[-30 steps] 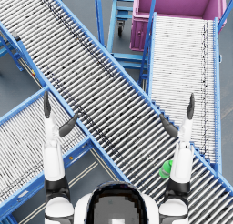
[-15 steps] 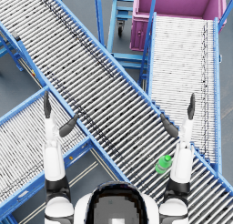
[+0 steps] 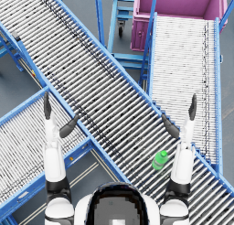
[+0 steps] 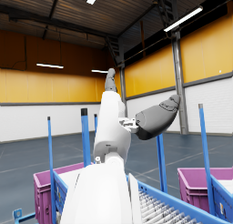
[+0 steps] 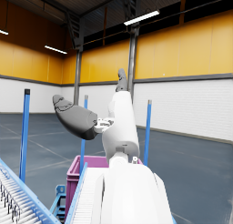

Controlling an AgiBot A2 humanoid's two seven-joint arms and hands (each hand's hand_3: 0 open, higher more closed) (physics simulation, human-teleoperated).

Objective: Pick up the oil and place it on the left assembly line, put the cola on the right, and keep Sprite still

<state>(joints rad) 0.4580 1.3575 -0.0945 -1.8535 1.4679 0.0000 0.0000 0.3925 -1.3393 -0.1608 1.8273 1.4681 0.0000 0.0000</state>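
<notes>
A green bottle (image 3: 160, 159) lies on the long diagonal roller conveyor (image 3: 105, 91) in the head view, close beside my right forearm. My right hand (image 3: 183, 119) is raised above the conveyor's edge, fingers spread, holding nothing. Over the left side conveyor (image 3: 23, 141), my left hand (image 3: 55, 119) is also up, spread and empty. The wrist views show each hand, the left hand (image 4: 136, 114) and the right hand (image 5: 95, 114), against the warehouse walls, with no bottle in them. No oil or cola shows in any view.
A second roller conveyor (image 3: 183, 68) runs at the right toward a magenta bin (image 3: 183, 9). Blue frame rails and posts (image 3: 99, 18) edge all the lines. More magenta bins (image 4: 198, 186) show in the left wrist view. Grey floor (image 3: 18, 87) lies between the lines.
The green bottle has travelled up the diagonal conveyor, from partly under my right forearm out to the left, clear of it. Both arms have stayed in place.
</notes>
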